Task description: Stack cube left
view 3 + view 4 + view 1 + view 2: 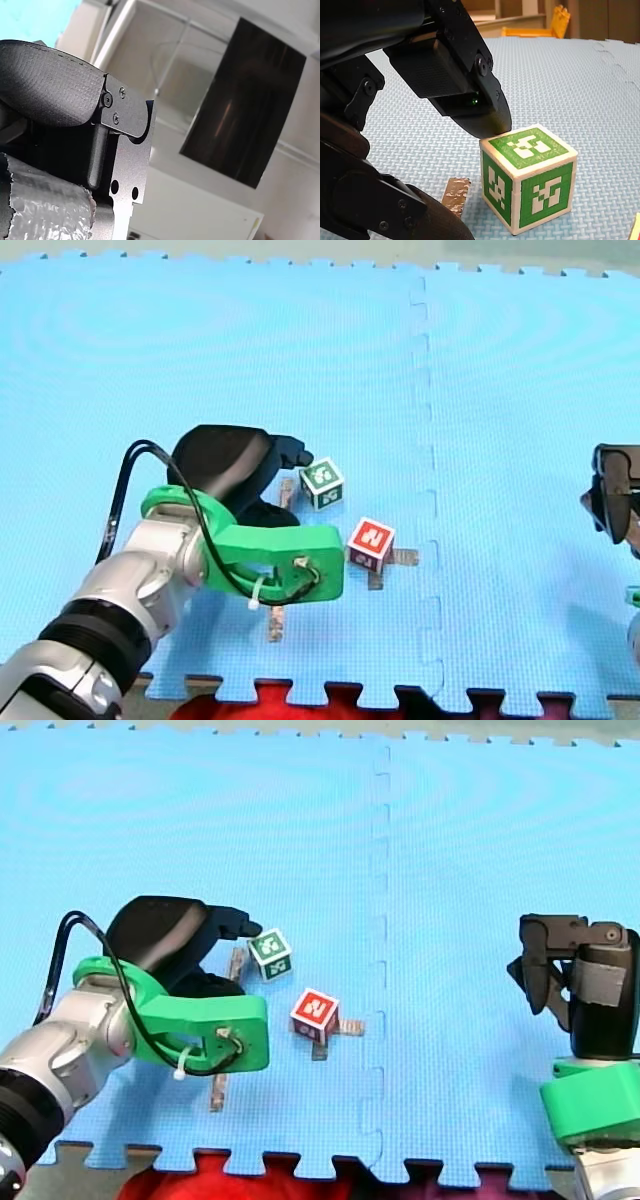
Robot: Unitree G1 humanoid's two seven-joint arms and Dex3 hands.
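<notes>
A blue foam mat (pixel 420 870) of interlocking puzzle tiles covers the whole work area. Near its middle sits a green wooden cube with white pixel-pattern labels (pixel 271 953), flat on the mat and turned a little askew. A red wooden cube with a white label (pixel 315 1012) sits at about 5 o'clock from the green one, near it but apart, nothing stacked on either. Brownish tape strips (pixel 348 1027) poke out from beneath the red cube at 3 and 6 o'clock. Another strip lies by the green cube at 9 o'clock, and one more lies at 7 o'clock from the red cube.

The robot's left hand (pixel 165 945), black and mounted on a bright green wrist bracket (pixel 200 1020), comes in from 8 o'clock and sits at 9 o'clock of the green cube. It is open and grips nothing. In the second wrist view one black fingertip (pixel 490 122) meets the upper corner of the green cube on the side facing the hand, and the thumb-side parts stay low beside the tape strip, clear of the cube.

The right hand (pixel 555 970) is at 3 o'clock of the red cube, well apart from both cubes, above the mat and holding nothing. Whether it is open or closed I cannot tell.
</notes>
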